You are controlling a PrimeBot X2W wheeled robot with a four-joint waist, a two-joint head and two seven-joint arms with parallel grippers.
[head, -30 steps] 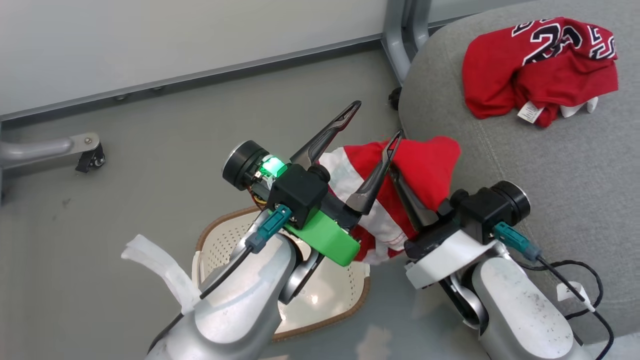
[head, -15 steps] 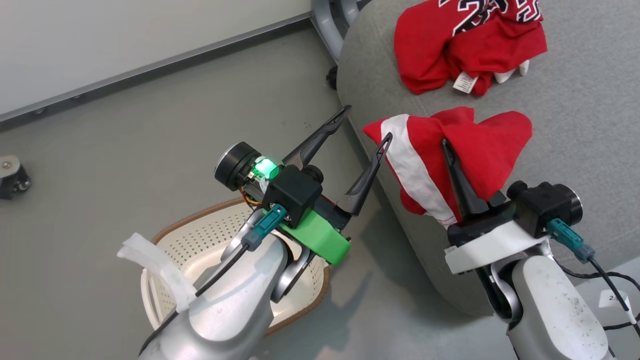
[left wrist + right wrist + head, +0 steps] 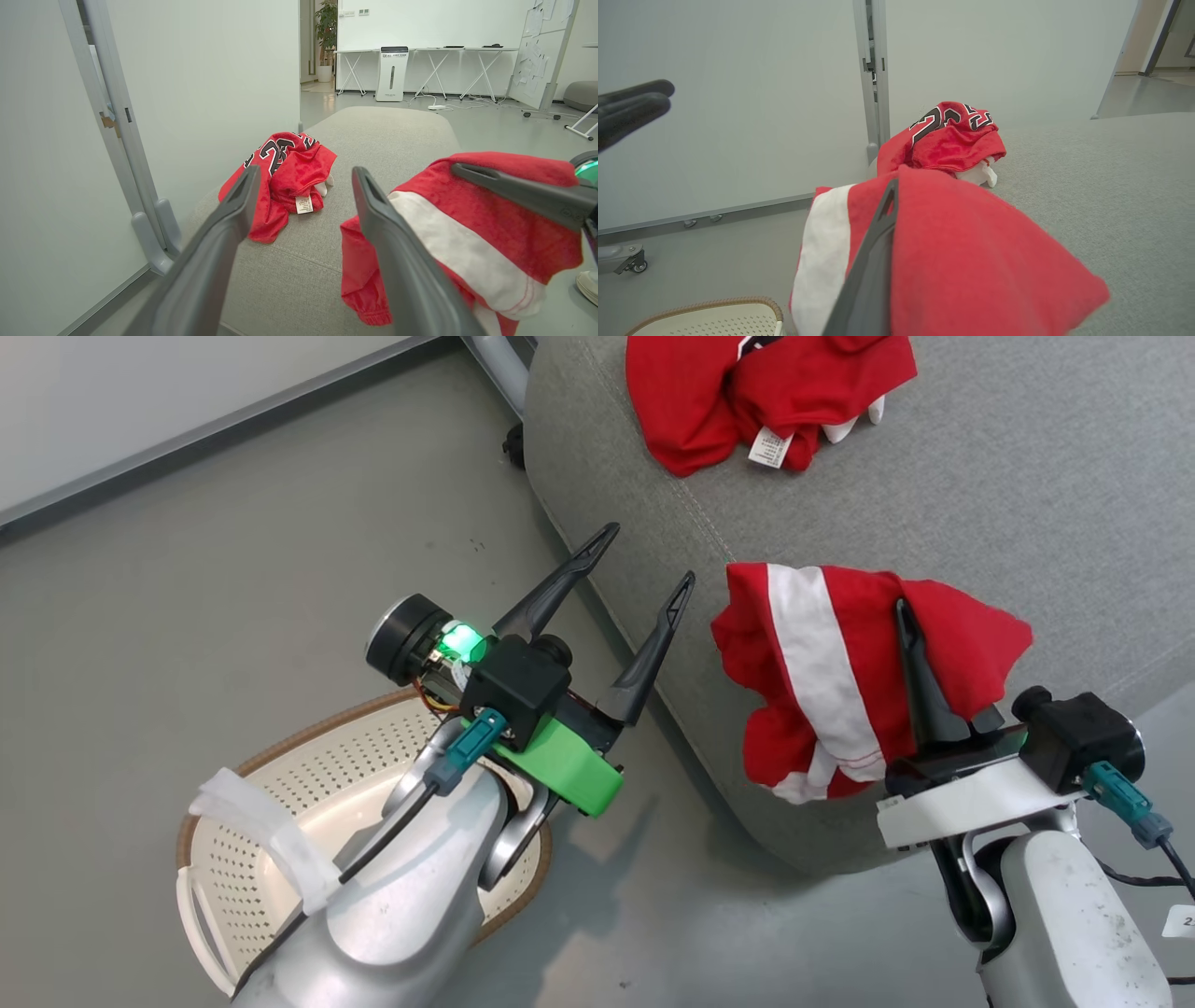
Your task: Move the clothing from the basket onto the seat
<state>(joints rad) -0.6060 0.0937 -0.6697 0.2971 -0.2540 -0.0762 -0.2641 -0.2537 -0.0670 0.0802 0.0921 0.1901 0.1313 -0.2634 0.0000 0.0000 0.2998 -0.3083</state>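
Head view: top centre, a crumpled bright red jersey [image 3: 719,411] with a white tag lies on the large light grey fabric seat [image 3: 1027,504]. Right of centre, the right gripper [image 3: 904,616], jaws pinched shut, holds a second red, white-striped garment [image 3: 822,663] over the seat's near edge. Centre, the left gripper [image 3: 651,553] has jaws gaping wide, empty. Lower left, the oval cream perforated basket [image 3: 243,821] looks empty where visible.
Left wrist view: jersey centre, held garment lower right.
Right wrist view: held cloth drapes across the bottom. Seemingly the rest of the carry and the release remain.

Head view: high, steeply down at seat [image 3: 1027,523] corner; wrist views: low, level, close, both sharing the jersey [image 3: 294,163]
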